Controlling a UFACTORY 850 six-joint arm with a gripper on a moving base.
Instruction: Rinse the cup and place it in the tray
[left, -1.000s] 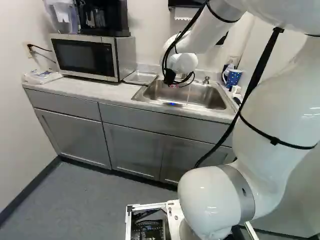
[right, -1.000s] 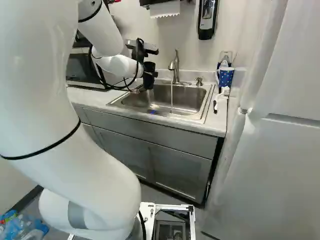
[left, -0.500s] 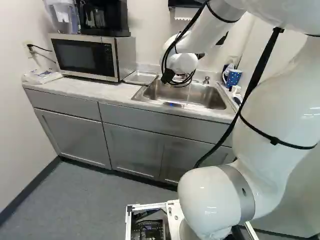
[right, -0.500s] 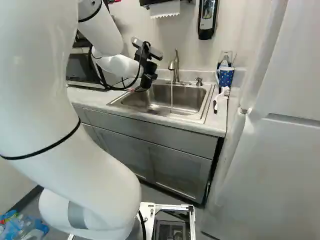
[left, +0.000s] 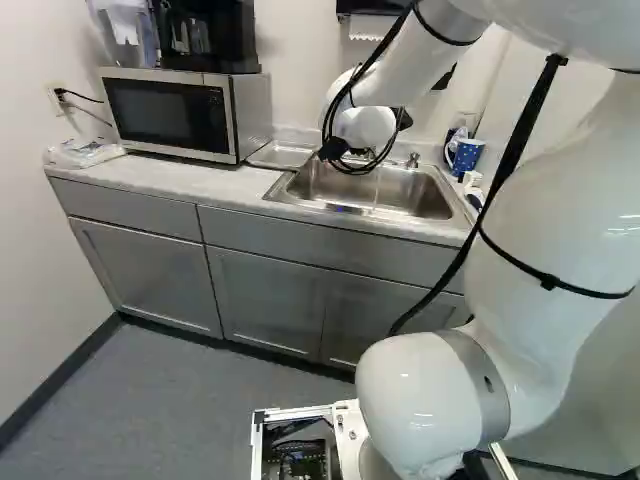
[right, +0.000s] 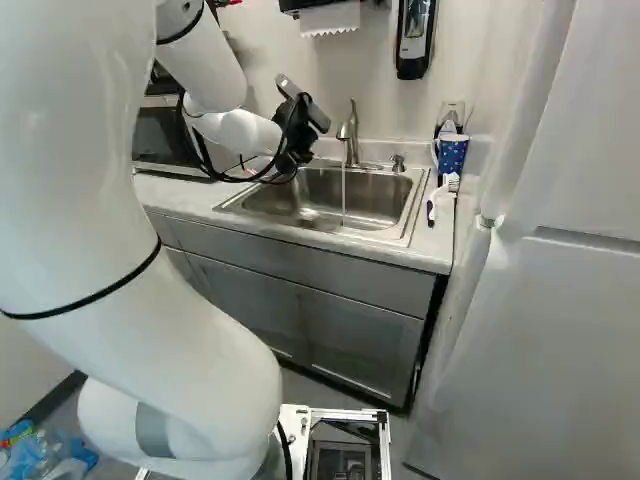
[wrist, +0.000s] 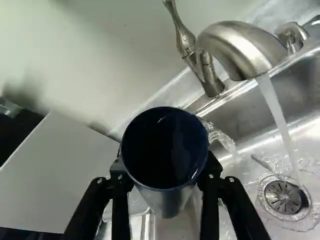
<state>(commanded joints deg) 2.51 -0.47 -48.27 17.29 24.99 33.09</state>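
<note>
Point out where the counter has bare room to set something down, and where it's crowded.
Bare: the front strip of the pale counter, before the silver-and-black microwave, stopping at the steel sink and shallow silver tray. Crowded: right of the sink in the right base view, with a blue patterned mug and white brush.

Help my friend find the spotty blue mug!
Find the metal sink, then the counter beside it, at the right of the right base view. The mug stands there, behind a white brush; unlike the brush, it's blue with pale spots and a looped handle.

Rounded white arm (left: 540, 230), black cable (left: 509, 156)
</note>
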